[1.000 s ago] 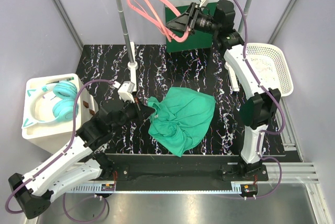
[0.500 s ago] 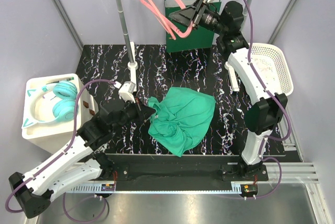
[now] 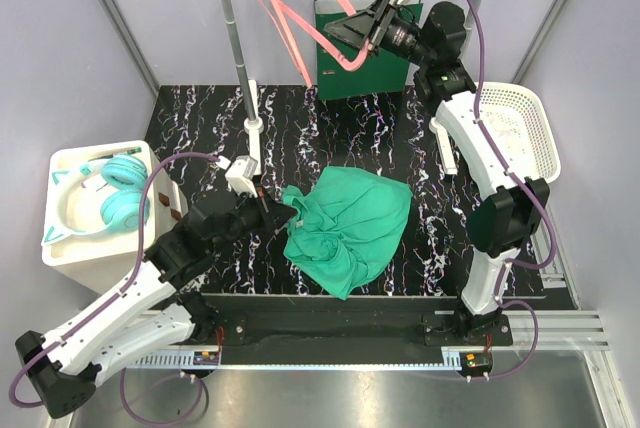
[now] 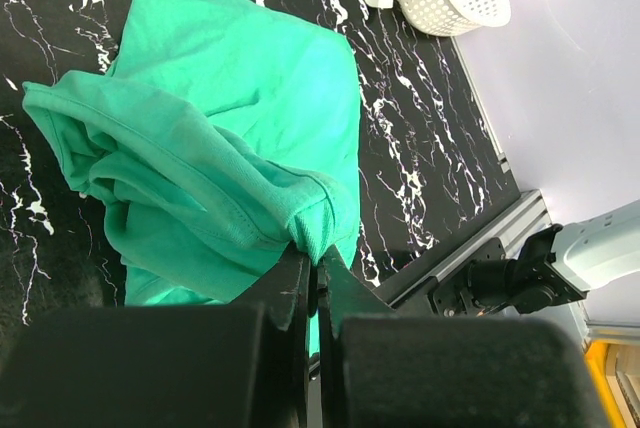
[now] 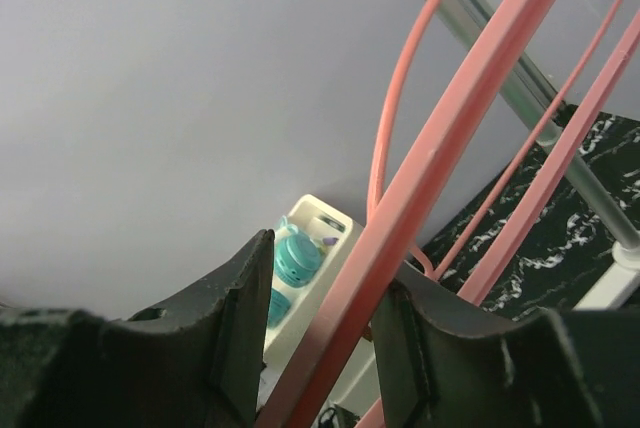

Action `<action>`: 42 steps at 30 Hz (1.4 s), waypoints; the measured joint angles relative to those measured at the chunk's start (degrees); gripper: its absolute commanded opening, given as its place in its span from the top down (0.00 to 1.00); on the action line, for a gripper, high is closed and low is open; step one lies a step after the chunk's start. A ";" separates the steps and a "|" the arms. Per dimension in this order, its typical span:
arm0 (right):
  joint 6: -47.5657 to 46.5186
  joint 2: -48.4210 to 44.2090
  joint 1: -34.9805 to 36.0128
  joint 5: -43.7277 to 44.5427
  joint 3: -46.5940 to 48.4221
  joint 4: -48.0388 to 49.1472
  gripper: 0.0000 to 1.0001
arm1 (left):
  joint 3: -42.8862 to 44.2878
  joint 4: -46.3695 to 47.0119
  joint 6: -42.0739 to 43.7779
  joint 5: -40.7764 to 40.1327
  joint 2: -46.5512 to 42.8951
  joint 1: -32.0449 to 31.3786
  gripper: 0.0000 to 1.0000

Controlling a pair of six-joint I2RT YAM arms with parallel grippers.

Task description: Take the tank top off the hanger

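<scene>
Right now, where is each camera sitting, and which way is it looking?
Top: fixed above and behind the arms, looking down at the table; both arms show, the left gripper on the tank top, the right gripper on the hanger.
Left wrist: on the left arm, looking down at the tank top; its shut fingers pinch a fold.
Right wrist: on the raised right arm, looking along the hanger toward the wall; its fingers sit either side.
Shared: top and left wrist both show the tank top and basket.
</scene>
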 measured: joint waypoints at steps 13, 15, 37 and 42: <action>-13.33 0.00 -0.22 -0.44 -2.62 -7.41 0.85 | 0.00 0.00 -0.02 0.02 -0.24 -0.17 1.00; -14.80 0.00 -0.20 -0.44 -2.97 -7.82 0.70 | 0.00 -0.02 -0.02 0.00 -0.04 -0.31 1.00; -25.90 -36.11 -0.22 30.97 -34.47 -32.96 0.00 | 3.72 4.87 0.59 2.12 15.30 -5.38 0.99; -25.49 -45.20 -0.24 34.97 -47.71 -34.82 0.00 | 5.11 8.31 1.29 3.45 20.35 -6.56 0.88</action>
